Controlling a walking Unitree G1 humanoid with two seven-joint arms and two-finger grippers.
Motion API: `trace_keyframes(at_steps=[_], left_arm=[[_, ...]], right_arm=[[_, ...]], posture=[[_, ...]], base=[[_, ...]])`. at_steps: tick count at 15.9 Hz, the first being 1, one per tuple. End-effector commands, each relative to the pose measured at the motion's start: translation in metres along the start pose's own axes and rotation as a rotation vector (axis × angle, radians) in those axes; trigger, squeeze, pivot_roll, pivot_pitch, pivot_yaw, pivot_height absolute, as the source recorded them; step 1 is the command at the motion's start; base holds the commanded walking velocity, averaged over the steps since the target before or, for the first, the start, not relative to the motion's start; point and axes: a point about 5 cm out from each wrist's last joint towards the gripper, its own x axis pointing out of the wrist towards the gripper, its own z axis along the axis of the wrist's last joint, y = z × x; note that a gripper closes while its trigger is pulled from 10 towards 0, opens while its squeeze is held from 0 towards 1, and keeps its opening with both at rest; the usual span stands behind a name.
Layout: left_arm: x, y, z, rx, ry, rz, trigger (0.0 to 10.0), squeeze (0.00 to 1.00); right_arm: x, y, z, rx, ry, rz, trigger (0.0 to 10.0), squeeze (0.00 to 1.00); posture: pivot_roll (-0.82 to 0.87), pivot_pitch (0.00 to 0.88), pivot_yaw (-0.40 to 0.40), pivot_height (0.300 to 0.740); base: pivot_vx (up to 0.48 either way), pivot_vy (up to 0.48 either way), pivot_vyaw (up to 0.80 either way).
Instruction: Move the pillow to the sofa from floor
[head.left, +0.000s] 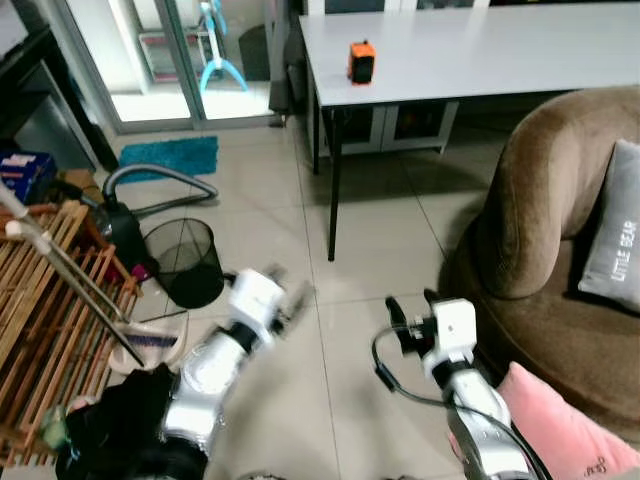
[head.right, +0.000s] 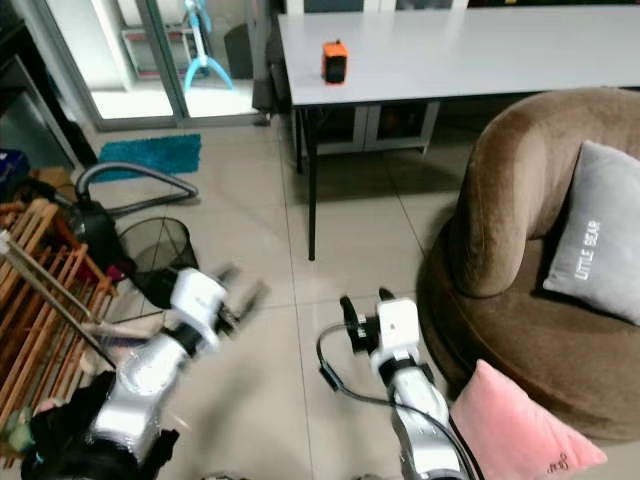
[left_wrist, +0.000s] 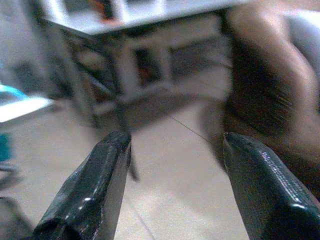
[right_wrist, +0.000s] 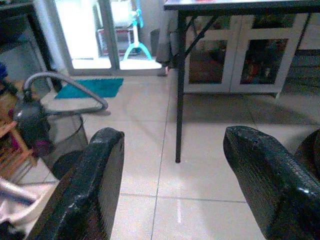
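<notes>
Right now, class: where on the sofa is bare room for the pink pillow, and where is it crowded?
Bare brown seat of the sofa lies between the pink pillow at the front edge and the grey cushion against the back. By the grey cushion it is crowded.

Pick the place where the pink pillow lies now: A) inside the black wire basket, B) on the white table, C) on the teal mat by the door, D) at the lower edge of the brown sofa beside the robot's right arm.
D: the pink pillow rests against the lower front of the brown sofa, right beside the right arm, whose right gripper is empty.
</notes>
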Motion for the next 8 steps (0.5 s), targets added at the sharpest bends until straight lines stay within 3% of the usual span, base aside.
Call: trace_keyframes(at_steps=[1, 4, 7, 8], left_arm=[[0.016, -0.004, 0.014, -0.015, -0.059, 0.026, 10.0, 0.00], [0.020, -0.001, 0.021, -0.048, -0.065, 0.051, 10.0, 0.00], [0.023, -0.009, 0.017, -0.032, -0.049, 0.011, 10.0, 0.00], [0.025, -0.008, 0.015, -0.025, -0.020, -0.005, 10.0, 0.00]], right_arm=[[0.005, -0.003, 0.009, 0.031, -0.051, -0.025, 10.0, 0.00], [0.009, -0.007, 0.017, 0.021, -0.070, -0.023, 10.0, 0.00], [0.015, -0.006, 0.020, 0.002, -0.073, -0.025, 10.0, 0.00], [0.017, -0.003, 0.017, -0.002, -0.044, -0.002, 10.0, 0.00]], posture=[[0.04, 0.008, 0.029, 0.736], [0.02, 0.000, 0.035, 0.736], [0.02, 0.000, 0.041, 0.736], [0.01, 0.000, 0.045, 0.736]], base=[[0.000, 0.000, 0.00], [0.000, 0.000, 0.00], [0.000, 0.000, 0.00], [0.000, 0.000, -0.64]])
